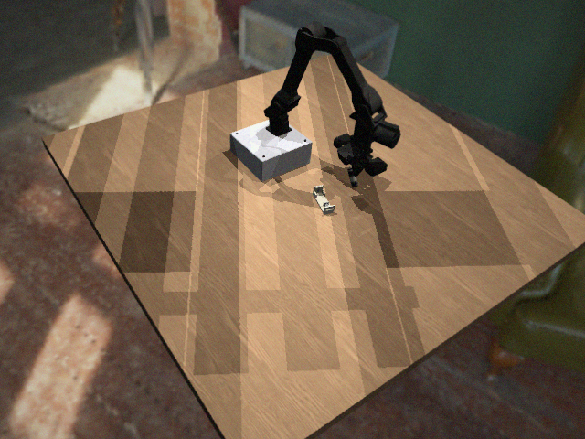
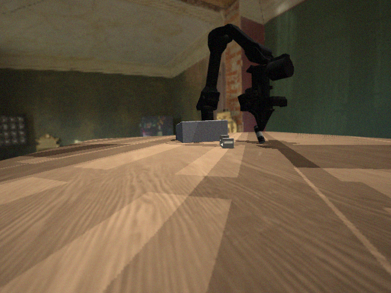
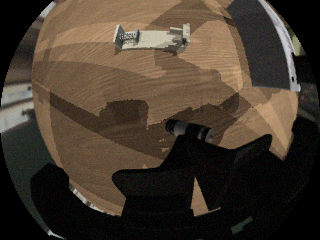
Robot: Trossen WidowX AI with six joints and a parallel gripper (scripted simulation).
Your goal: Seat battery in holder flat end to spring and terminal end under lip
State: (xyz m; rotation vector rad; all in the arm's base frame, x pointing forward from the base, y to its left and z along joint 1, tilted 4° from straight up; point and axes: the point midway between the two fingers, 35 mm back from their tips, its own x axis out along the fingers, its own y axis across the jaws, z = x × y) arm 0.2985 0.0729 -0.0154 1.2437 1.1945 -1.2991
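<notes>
The battery [image 1: 353, 178] [image 2: 259, 135] [image 3: 176, 127], dark with a pale band, is tilted on the table, neither upright nor flat. My gripper [image 1: 356, 171] [image 2: 263, 129] [image 3: 182, 138] is shut with nothing between its fingers. Its tips are right against or just beside the battery; whether they touch is hidden. The pale holder [image 1: 322, 199] [image 2: 228, 143] [image 3: 157, 39] stands empty on the table, apart from battery and gripper. In the wrist view its coiled spring [image 3: 129, 37] is at the left end, and the other raised end is at the right.
The arm's white and grey base box [image 1: 288, 163] [image 2: 201, 131] [image 3: 265, 52] stands behind the holder, to its left in the top view. The wooden table [image 1: 264, 330] [image 2: 157, 236] carries several shadow patches, and the arm's shadow falls around the battery.
</notes>
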